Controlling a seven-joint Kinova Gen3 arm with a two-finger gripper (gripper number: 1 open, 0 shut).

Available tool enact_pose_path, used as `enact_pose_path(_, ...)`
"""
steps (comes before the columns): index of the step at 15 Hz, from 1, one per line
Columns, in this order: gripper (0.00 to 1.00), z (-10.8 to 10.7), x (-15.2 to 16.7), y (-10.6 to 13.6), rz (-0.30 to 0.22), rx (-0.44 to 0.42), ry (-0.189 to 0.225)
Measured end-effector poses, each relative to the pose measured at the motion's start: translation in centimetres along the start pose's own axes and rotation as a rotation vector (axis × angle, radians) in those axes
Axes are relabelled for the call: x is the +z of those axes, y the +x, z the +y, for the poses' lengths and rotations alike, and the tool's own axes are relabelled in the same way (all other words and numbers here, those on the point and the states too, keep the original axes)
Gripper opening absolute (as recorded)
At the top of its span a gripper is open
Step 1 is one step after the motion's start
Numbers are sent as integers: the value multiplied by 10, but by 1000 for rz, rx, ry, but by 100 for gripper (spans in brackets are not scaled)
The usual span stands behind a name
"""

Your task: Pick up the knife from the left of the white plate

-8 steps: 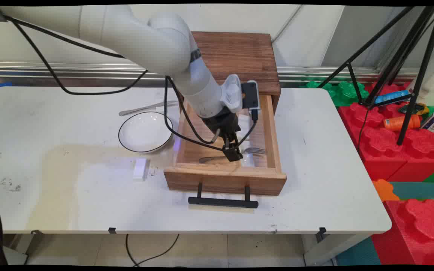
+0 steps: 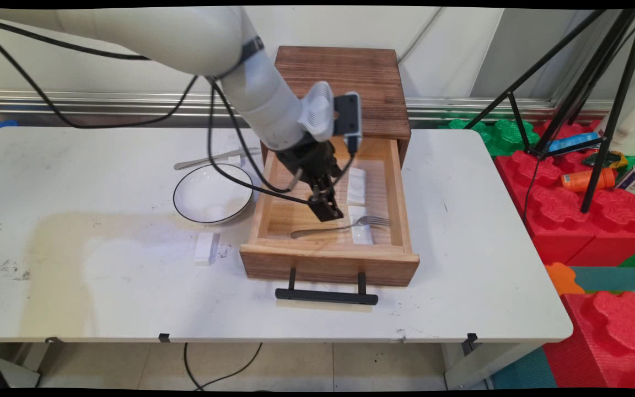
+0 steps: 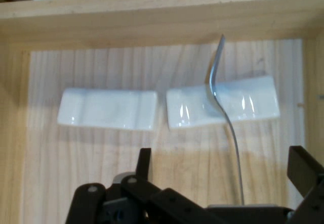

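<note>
The pincer [image 2: 327,212] hangs above the open wooden drawer [image 2: 328,264], its fingers [image 3: 144,158] spread wide and gripping nothing. Just beneath it lies a metal fork [image 2: 339,227]: seen from the hand, the handle runs in between the two fingers and the tines reach ahead, propped on a white rest [image 3: 253,100]. A second white rest [image 3: 107,108] sits beside that one, off the left finger's side. Any work here calls for care: judging by the propped fork, it would rock if nudged, and the drawer wall [image 3: 152,21] stands close ahead. A bowl [image 2: 177,187] sits outside the drawer on the table [image 2: 461,220]
</note>
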Motion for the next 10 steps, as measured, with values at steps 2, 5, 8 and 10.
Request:
enact_pose_path(2,100,-2,-13,-7,7,5,-1)
enact_pose_path(5,100,-8,-34,-24,16,-3,2)
enact_pose_path(8,100,-17,-58,-53,15,-35,7)
enact_pose_path(10,100,-24,-72,-71,8,-56,14)
